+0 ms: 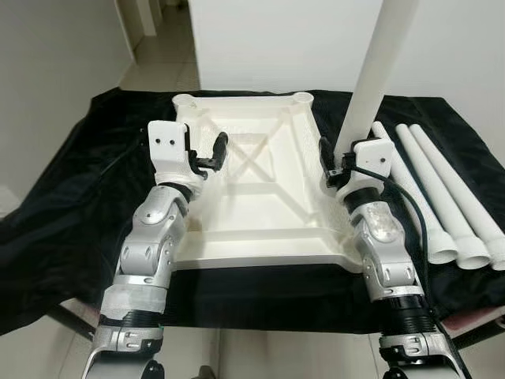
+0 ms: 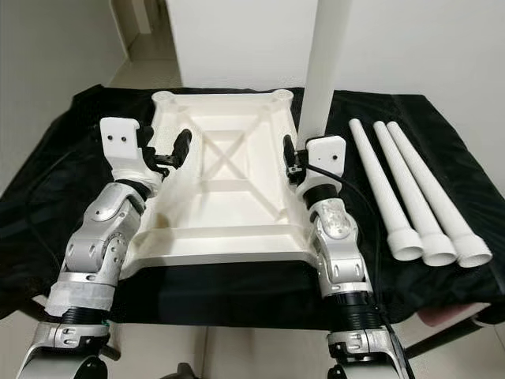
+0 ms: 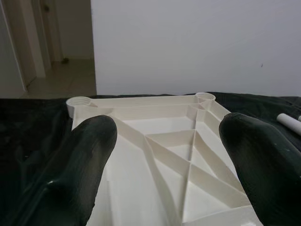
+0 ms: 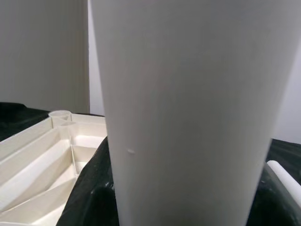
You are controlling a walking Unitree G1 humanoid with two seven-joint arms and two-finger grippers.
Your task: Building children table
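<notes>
Holding a table leg upright beside the overturned tabletop

Gripping a white table leg [image 1: 377, 75], the right claw [image 1: 338, 167] has its black fingers closed around the tube's lower part, and the leg rises almost upright from the claw, leaning slightly to the robot's right, and runs out of the top of the head view. The right arm reaches forward from the elbow, its wrist level with the right edge of the tabletop [image 1: 256, 185]. That white tabletop lies upside down on the black cloth [image 1: 71, 213] covering the surface, just left of the right claw, with its ribbed underside and round corner sockets facing up.

The left arm is bent the same way, forearm angled up. The left claw [image 1: 207, 154] hovers over the tabletop's left edge with its fingers [image 3: 89, 155] spread wide and nothing between them; the ribs lie directly ahead of it in the left wrist view.

Three more legs [image 1: 442, 193] lie side by side on the cloth to the right of the right claw, flared ends toward the robot.
</notes>
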